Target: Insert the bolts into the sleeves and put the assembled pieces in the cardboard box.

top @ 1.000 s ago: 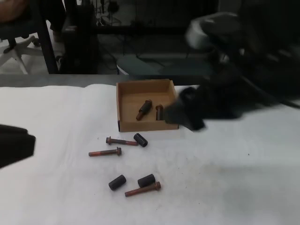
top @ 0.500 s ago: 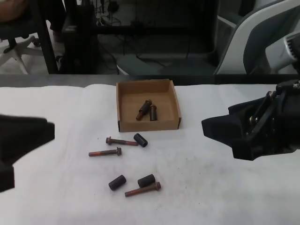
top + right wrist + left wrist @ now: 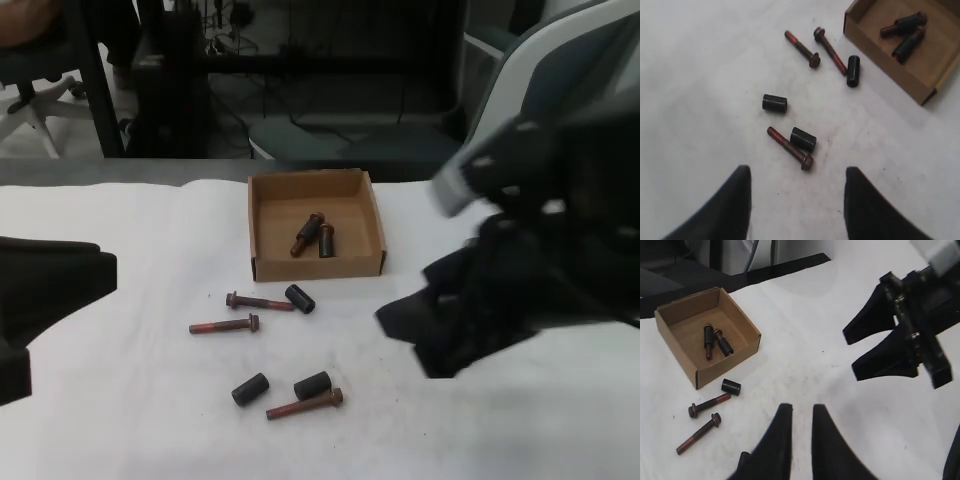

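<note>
White cloth covers the tabletop (image 3: 130, 250). The cardboard box (image 3: 318, 267) stands on it at the far side, open at the top, and two assembled pieces (image 3: 308, 233) lie close together on its floor.

In front of the box the loose parts lie on the cloth. The first bolt (image 3: 258, 301) lies just before the front wall of the box, with its threaded end right at the first sleeve (image 3: 300, 298). The second bolt (image 3: 224, 325) lies just beside the first bolt, on the near side. Closer to the arms, the third bolt (image 3: 304, 403) lies with the second sleeve (image 3: 312, 385) against its shaft, and the third sleeve (image 3: 250, 389) lies alone near them.

The right claw (image 3: 797, 172) hangs above the cloth near the third bolt, its fingers spread wide and holding nothing. The left claw (image 3: 801, 409) is at the left side of the tabletop, with only a narrow gap between its fingers, also holding nothing.
</note>
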